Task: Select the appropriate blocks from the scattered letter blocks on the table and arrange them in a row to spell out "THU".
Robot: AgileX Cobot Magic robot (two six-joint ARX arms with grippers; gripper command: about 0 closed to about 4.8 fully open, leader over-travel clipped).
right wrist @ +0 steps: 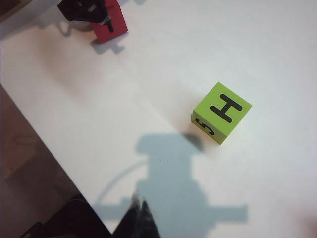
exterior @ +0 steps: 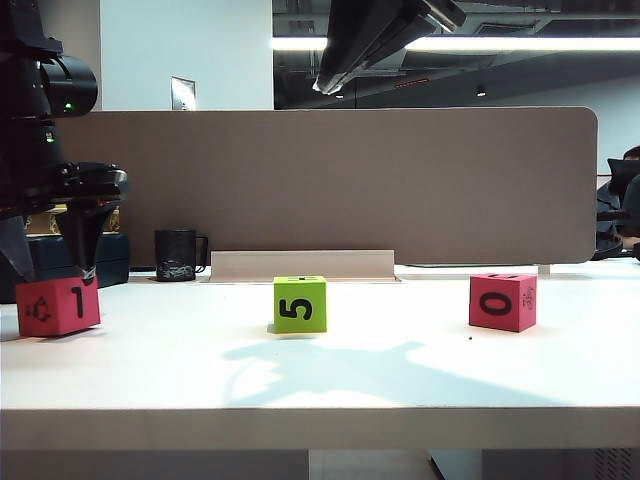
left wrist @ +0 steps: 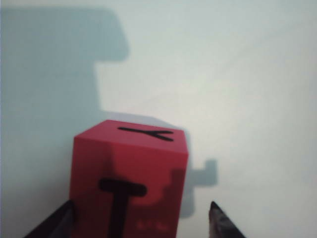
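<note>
Blocks sit far apart on the table [exterior: 330, 370]: T block [exterior: 58, 306] at nine o'clock, H block [exterior: 299, 304] in the middle, third block [exterior: 502, 300] at three. Left claw [left wrist: 143, 218] is apart around T; right claw [right wrist: 140, 210] is together, over bare table. Row not made yet.

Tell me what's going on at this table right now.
A two-armed robot is lining up letter blocks on a white table. The left gripper, at the left end, has its fingers spread on either side of the red T block, which rests on the table. The green H block sits in the middle and another red block to the right. The right gripper hangs shut above the table, holding nothing.
</note>
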